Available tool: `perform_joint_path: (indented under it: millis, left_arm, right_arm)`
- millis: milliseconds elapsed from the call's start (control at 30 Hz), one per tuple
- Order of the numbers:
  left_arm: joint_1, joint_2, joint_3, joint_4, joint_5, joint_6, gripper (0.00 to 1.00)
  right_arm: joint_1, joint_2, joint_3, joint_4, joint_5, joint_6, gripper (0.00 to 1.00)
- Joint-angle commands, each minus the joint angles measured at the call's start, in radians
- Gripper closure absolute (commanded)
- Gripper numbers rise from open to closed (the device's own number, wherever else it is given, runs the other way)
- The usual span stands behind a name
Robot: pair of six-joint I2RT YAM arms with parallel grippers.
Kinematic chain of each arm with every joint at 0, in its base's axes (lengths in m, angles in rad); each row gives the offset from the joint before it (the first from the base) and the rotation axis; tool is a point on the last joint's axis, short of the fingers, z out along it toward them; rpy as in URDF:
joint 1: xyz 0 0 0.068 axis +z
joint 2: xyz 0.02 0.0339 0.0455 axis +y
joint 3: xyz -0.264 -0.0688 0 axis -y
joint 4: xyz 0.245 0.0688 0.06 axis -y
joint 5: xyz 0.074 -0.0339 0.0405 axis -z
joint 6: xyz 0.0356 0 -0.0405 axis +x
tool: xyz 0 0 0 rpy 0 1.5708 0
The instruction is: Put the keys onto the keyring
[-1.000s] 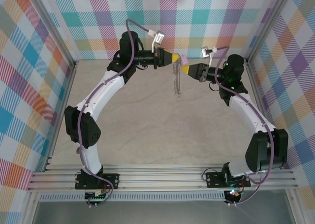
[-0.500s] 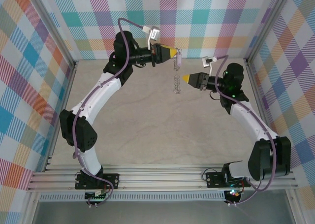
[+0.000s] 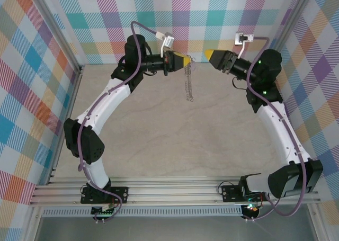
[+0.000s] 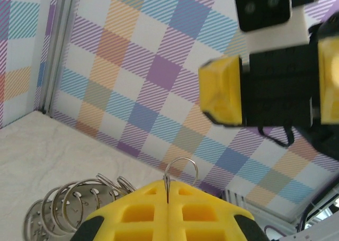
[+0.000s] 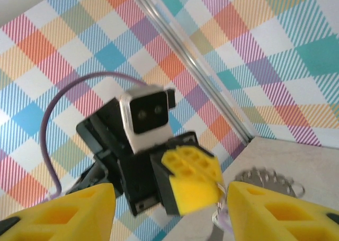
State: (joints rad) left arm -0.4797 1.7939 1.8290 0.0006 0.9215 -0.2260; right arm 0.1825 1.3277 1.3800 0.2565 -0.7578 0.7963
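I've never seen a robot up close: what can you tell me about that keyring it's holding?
The keyring is a thin grey metal hoop hung with many small silvery rings. The left gripper is shut on its wire at the top, so it dangles from it like a chain, edge-on from above, near the back wall. The open right gripper stands apart from it.

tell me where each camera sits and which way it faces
top external: above, behind the bases, looking down at the table; both arms show
left wrist: on the left arm, facing the right gripper; own left gripper pinches the keyring
right wrist: faces both of those; own fingers spread
shared: both wrist views show the keyring
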Motion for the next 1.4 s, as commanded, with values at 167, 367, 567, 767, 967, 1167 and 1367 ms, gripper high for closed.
perform_joint_path:
  millis: [167, 367, 567, 767, 967, 1167, 1367]
  left_arm:
    - [-0.022, -0.065, 0.021, -0.055, -0.031, 0.107, 1.00]
    - [-0.030, -0.064, 0.033, -0.079, -0.042, 0.129, 1.00]
    - [-0.031, -0.062, 0.041, -0.081, -0.049, 0.131, 1.00]
    - [-0.033, -0.058, 0.051, -0.082, -0.051, 0.133, 1.00]
    - [-0.034, -0.053, 0.057, -0.083, -0.053, 0.132, 1.00]
    - [-0.034, -0.059, 0.050, -0.076, -0.071, 0.131, 1.00]
    - [-0.024, -0.091, -0.018, 0.046, -0.125, 0.051, 1.00]
  right_arm:
    - [0.065, 0.057, 0.117, -0.250, 0.098, -0.035, 0.47]
    - [0.087, 0.068, 0.114, -0.327, 0.119, -0.069, 0.50]
    - [0.093, 0.075, 0.094, -0.352, 0.115, -0.083, 0.56]
    - [0.098, 0.082, 0.069, -0.350, 0.101, -0.083, 0.66]
    - [0.104, 0.092, 0.056, -0.347, 0.086, -0.083, 0.77]
    - [0.107, 0.086, 0.040, -0.354, 0.088, -0.095, 1.00]
    - [0.106, 0.055, 0.002, -0.382, 0.118, -0.121, 1.00]
